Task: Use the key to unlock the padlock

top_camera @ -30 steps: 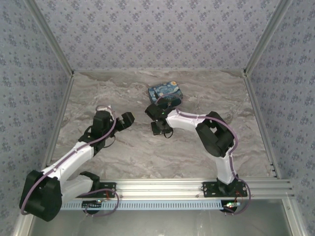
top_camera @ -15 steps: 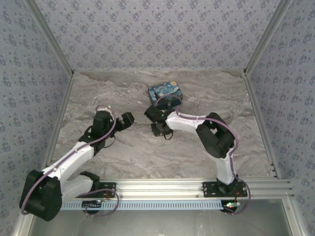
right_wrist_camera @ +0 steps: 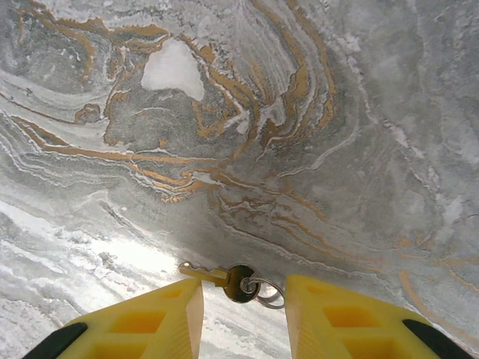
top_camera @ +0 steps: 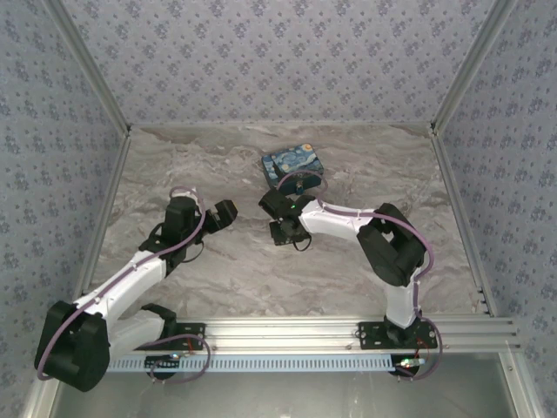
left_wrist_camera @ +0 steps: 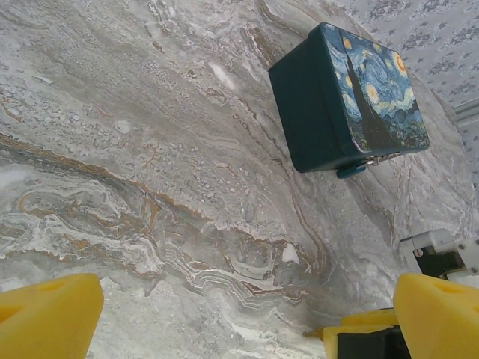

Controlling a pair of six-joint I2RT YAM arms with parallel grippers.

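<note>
A small brass key (right_wrist_camera: 228, 280) on a silver ring lies flat on the marble table. My right gripper (right_wrist_camera: 243, 318) hangs open just above it, one yellow finger on each side and neither touching it. From above, the right gripper (top_camera: 283, 231) points down at the table's middle. The tiny teal padlock (left_wrist_camera: 352, 171) hangs at the lower edge of the starry-night box (left_wrist_camera: 352, 97), with a bit of silver shackle above it. My left gripper (left_wrist_camera: 247, 329) is open and empty, well short of the box, and the left gripper (top_camera: 228, 212) faces right.
The starry-night box (top_camera: 294, 163) stands toward the back of the marble table (top_camera: 218, 165). Patterned walls close the left, back and right sides. Part of the right arm (left_wrist_camera: 441, 250) shows at the edge of the left wrist view.
The right arm's elbow has swung a little to the right while its gripper stayed low over the same spot. The left arm has not moved.
</note>
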